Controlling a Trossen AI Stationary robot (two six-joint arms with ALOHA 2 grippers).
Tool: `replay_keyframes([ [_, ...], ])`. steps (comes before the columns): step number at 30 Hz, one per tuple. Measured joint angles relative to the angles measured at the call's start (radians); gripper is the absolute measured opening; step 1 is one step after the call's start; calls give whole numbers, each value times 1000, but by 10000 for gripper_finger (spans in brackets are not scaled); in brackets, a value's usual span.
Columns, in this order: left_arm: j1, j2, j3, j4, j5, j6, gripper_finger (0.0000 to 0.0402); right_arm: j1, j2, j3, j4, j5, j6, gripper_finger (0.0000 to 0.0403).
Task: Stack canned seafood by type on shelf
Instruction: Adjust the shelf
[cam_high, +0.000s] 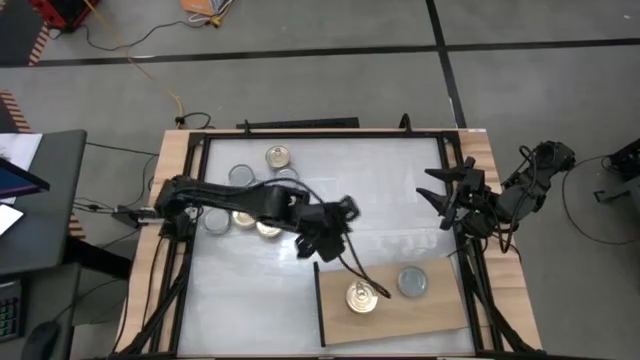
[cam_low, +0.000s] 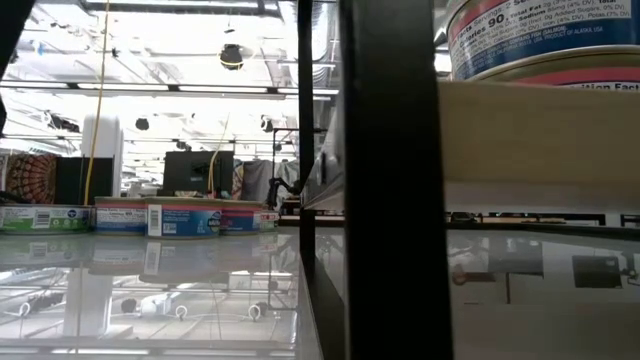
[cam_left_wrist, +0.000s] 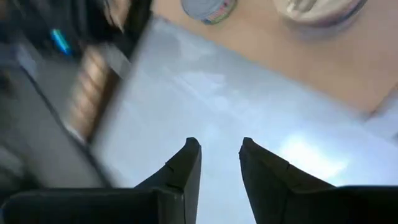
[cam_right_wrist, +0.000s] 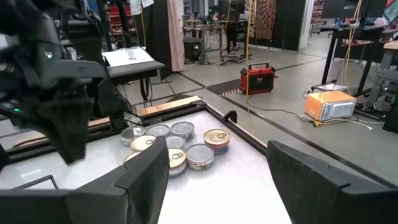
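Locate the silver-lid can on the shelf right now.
High view: the silver-lid can sits on the shelf, toward the right side, beside the gold-lid can to its left.

Two tins sit on the shelf; perhaps eight cluster apart.

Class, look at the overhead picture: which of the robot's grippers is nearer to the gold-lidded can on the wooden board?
The left gripper: it hangs just beyond the board, close to the gold-lidded can. The right gripper waits by the table's right rail.
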Motion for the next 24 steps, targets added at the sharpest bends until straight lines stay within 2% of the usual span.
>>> replay_keyframes([
  [3, -29, -50, 0, -88, 9, -377, 98, -20, 26, 0, -2, -25, 0, 294],
  [5, -41, -78, 1, -150, 27, -528, 96, -58, 52, 0, -1, -93, 1, 294],
  [7, -60, -87, 2, -199, 14, -612, 94, -108, 87, 0, 1, -172, 1, 294],
  [11, -128, -81, -23, -232, -85, -671, 83, -216, 179, 0, 5, -317, 2, 294],
  [16, -199, -116, -160, -166, -187, -692, 67, -329, 258, 0, 11, -466, 2, 295],
  [20, -238, -230, -354, -8, -238, -763, 58, -376, 283, 0, 21, -498, -2, 295],
  [24, -270, -398, -642, 237, -288, -877, 55, -385, 282, 0, 72, -515, -33, 295],
])
